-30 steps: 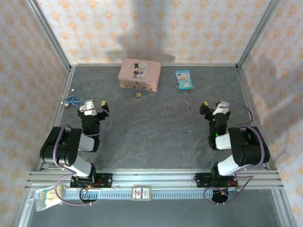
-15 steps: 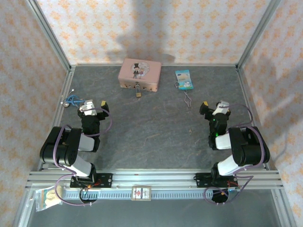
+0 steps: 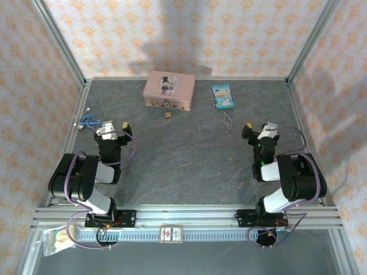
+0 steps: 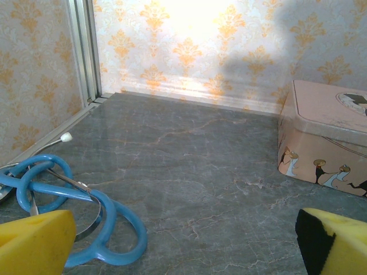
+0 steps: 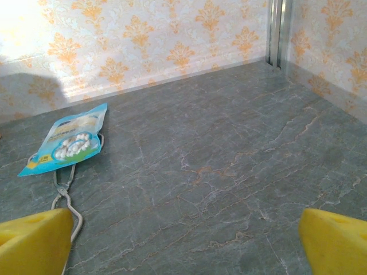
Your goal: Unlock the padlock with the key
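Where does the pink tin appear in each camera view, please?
Top external: pink tin at far centre, near the back wall.
Left wrist: tin at the right edge, mid-height.
Right wrist: blue tag at left; from above it lies right of the tin.
Shared landmark: the orange-patterned back wall.

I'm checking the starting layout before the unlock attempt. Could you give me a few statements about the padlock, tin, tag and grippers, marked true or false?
1. The left gripper and the right gripper are both open and hold nothing. True.
2. The tiny brass-gold padlock sits at the near side of the pink rectangular tin. True.
3. The blue printed tag lies to the left of the tin. False: it lies to the tin's right.
4. The blue looped tool lies beside the right gripper. False: it lies by the left wall, close to the left gripper.
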You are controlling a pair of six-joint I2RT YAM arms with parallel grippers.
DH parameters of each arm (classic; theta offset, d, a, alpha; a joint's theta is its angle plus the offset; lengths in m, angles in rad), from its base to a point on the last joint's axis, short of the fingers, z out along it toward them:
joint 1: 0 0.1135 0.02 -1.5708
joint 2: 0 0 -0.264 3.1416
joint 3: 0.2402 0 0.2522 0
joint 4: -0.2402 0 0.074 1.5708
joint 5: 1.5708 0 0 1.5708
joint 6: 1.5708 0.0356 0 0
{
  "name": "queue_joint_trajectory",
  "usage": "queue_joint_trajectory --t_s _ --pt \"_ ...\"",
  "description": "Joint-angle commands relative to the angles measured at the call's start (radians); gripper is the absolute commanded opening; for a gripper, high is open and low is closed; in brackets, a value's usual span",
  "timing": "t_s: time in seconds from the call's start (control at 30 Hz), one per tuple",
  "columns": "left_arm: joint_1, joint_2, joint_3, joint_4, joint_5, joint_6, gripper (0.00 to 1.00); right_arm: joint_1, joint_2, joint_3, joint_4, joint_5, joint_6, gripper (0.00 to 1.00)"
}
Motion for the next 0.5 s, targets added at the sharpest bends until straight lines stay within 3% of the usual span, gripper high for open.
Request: queue_joint_trajectory --t_s 0.0,0.17,0.3,0.37,0.47 --pt "0.004 -0.001 0.013 0.002 0.007 0.019 0.99 0.021 -0.074 0.059 -0.106 0.074 -0.008 1.00" --pt "-0.043 -0.126 0.035 -0.146 -0.141 0.020 0.99 0.053 -0.181 0.161 -0.372 0.114 0.014 1.00" --pt "-0.072 -0.266 0.160 -0.499 -0.205 -0.084 0.99 0.097 -0.225 0.276 -0.670 0.097 0.142 0.96" --pt "-0.074 -0.306 0.250 -0.719 -0.178 -0.220 0.99 0.123 -0.222 0.350 -0.845 0.051 0.227 0.90" --pt "-0.096 -0.318 0.343 -0.892 -0.013 -0.340 0.99 0.168 -0.201 0.463 -1.099 -0.012 0.314 0.85"
